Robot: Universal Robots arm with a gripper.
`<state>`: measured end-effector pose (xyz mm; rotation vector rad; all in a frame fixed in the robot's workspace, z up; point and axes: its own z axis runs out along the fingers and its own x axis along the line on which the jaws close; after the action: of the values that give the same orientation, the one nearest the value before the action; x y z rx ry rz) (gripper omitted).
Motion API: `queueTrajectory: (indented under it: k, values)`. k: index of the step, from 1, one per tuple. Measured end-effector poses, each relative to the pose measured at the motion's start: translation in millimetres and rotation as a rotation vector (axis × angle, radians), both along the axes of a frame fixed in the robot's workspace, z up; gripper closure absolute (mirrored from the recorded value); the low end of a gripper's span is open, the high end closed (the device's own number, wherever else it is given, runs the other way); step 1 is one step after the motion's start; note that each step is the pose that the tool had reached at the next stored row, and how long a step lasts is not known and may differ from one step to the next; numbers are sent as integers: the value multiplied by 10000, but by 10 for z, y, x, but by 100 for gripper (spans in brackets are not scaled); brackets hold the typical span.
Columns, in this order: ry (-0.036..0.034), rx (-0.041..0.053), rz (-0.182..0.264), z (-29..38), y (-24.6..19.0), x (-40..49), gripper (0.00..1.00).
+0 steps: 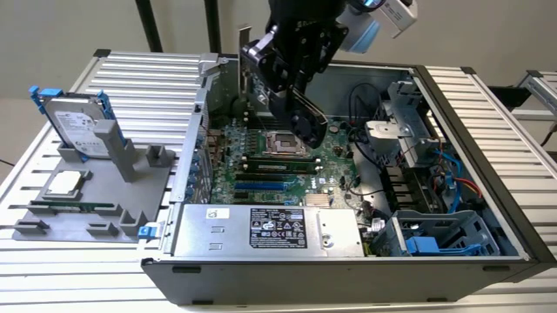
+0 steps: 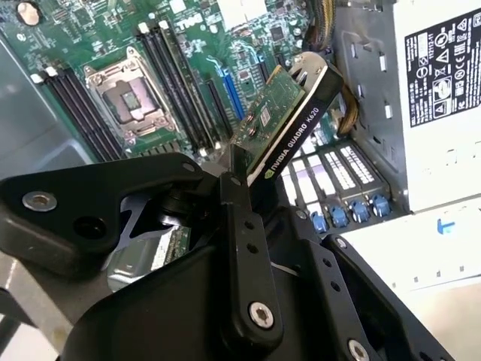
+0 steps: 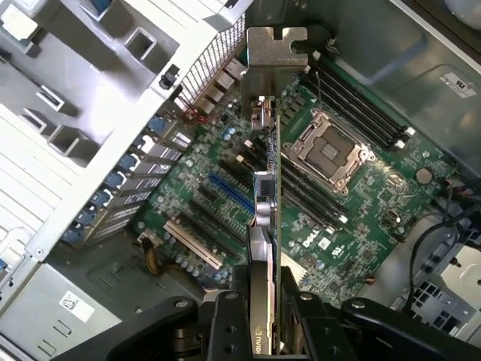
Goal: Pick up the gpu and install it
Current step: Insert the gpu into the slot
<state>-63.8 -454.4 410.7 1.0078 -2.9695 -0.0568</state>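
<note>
Standing at the exterior view's left: one gray rack [image 1: 130,166], with one hard drive [image 1: 78,127] upright in it, one silver chip [image 1: 65,184] flat on it, and one memory stick [image 1: 74,207] lying beside the chip.
Case: one, open [image 1: 477,124], just beside the rack.
Motherboard: one [image 1: 340,163], with one bare socket [image 1: 283,142].
Gpu: one [image 1: 303,114], in the air and tilted over the motherboard near the socket. In the first wrist view it hangs edge-on [image 3: 264,203], bracket end away from the gripper.
Gripper: one [image 1: 290,88], clamped on the gpu from both sides, one finger [image 2: 240,226] lying along the card.
Done: pickup. The card is off the rack and above the case.
Left: seating. It touches no slot that I can make out, and the one blue slot [image 3: 229,192] is empty.
Power supply: one [image 1: 261,228].
Drive cage: one [image 1: 439,235], far right.
</note>
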Motion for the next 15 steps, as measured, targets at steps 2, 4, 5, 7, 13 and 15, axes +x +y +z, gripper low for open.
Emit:
queueTrajectory:
  k: [2, 4, 5, 7, 13, 15]
  values:
    - [0, 0, 163, 0, 0, 0, 100]
    - [0, 0, 326, 0, 0, 0, 100]
    - [0, 0, 404, 1, 0, 0, 100]
    - [0, 0, 559, 0, 0, 0, 100]
    - [0, 0, 1028, 1, 0, 0, 100]
    - [0, 0, 1181, 1, 0, 0, 100]
